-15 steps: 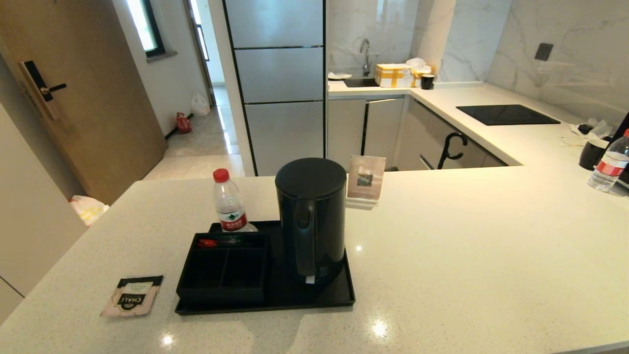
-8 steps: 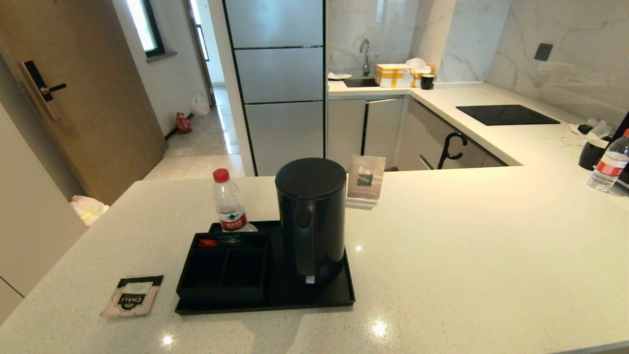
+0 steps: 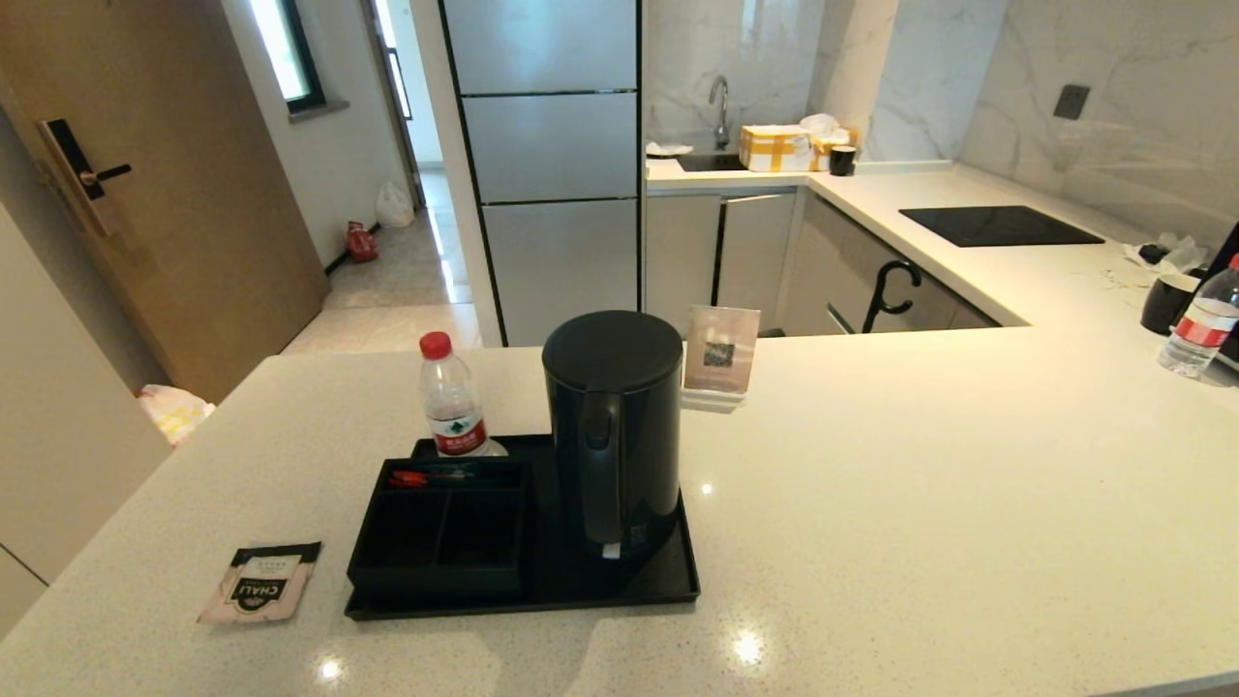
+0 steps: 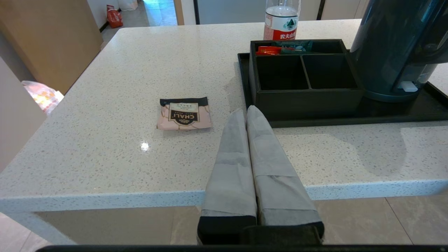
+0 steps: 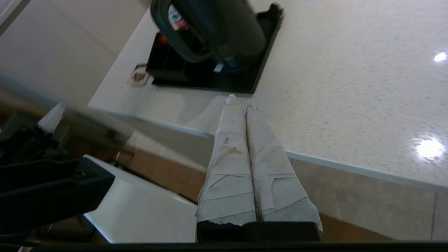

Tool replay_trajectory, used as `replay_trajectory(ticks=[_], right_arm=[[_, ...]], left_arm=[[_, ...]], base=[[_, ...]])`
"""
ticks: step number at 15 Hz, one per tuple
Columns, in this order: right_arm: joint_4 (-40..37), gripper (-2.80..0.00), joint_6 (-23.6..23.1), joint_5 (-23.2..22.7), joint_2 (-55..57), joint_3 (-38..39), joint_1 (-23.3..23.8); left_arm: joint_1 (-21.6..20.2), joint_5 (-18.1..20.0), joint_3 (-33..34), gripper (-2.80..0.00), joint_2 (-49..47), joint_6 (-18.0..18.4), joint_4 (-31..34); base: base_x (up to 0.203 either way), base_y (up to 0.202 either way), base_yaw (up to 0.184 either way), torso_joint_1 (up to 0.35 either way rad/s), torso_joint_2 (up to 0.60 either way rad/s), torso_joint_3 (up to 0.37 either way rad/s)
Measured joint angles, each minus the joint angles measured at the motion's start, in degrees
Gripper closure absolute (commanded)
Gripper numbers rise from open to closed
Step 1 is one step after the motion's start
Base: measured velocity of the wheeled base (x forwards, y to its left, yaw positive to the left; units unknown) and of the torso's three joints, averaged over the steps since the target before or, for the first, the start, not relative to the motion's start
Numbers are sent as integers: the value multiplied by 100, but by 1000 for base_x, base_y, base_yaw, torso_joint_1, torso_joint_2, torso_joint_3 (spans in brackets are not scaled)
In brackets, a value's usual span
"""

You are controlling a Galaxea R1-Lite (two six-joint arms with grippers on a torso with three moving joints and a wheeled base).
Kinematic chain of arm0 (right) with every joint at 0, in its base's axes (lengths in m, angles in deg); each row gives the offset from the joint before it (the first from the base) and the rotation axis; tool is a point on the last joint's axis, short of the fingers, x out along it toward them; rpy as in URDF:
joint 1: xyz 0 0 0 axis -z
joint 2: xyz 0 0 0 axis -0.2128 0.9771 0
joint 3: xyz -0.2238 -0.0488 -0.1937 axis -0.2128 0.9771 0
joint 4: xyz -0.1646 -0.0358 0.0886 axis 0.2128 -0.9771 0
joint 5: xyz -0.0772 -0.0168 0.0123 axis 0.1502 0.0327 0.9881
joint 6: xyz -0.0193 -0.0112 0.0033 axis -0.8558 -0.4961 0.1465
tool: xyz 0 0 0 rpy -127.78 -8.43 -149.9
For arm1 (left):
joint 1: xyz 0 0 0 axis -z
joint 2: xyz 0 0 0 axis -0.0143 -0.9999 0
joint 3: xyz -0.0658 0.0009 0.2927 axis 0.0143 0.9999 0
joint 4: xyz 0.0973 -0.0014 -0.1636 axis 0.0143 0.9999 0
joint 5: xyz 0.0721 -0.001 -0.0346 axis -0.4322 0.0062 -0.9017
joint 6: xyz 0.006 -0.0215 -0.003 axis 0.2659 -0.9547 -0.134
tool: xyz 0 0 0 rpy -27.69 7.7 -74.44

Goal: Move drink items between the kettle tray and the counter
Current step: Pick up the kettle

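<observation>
The tall black kettle [image 3: 614, 426] stands on the right half of the black kettle tray [image 3: 668, 581], its loop handle facing me. The divided compartment box [image 3: 440, 528] fills the tray's left half. The CHALI tea sachet [image 3: 259, 581] lies flat on the beige counter [image 3: 920, 503] left of the tray. My left gripper [image 4: 245, 111] is shut and empty, hovering at the counter's near edge between sachet [image 4: 184, 113] and tray [image 4: 350, 120]. My right gripper [image 5: 240, 101] is shut and empty near the counter's front edge, short of the kettle [image 5: 217, 31]. Neither gripper appears in the head view.
A clear red-capped water bottle [image 3: 451, 397] stands behind the box, and red packets [image 3: 416, 477] lie in its rear compartment. A small card stand [image 3: 721, 353] sits behind the kettle. A second bottle [image 3: 1200, 324] and a black cup [image 3: 1166, 302] are at the far right; the cooktop [image 3: 997, 226] lies beyond.
</observation>
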State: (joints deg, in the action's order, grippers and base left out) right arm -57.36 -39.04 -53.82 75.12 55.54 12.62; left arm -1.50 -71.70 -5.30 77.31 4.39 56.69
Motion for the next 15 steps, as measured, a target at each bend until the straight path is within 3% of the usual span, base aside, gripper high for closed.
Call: replay_trajectory(ticks=[3,7,15], right_arm=[[467,0,-278,-394,912,17,-96],[997,0,-376,-534,1705,107,-364],[3044,0,-710,-716,3770,332,-1583]], left_arm=[[5,0,0,0,0,0,0],[9,2,0,0,0,0,2],[5,4,0,0,0,1,2]], base=[[0,0,0,0,0,0],[0,0,0,0,0,0],[0,0,0,0,0,0]])
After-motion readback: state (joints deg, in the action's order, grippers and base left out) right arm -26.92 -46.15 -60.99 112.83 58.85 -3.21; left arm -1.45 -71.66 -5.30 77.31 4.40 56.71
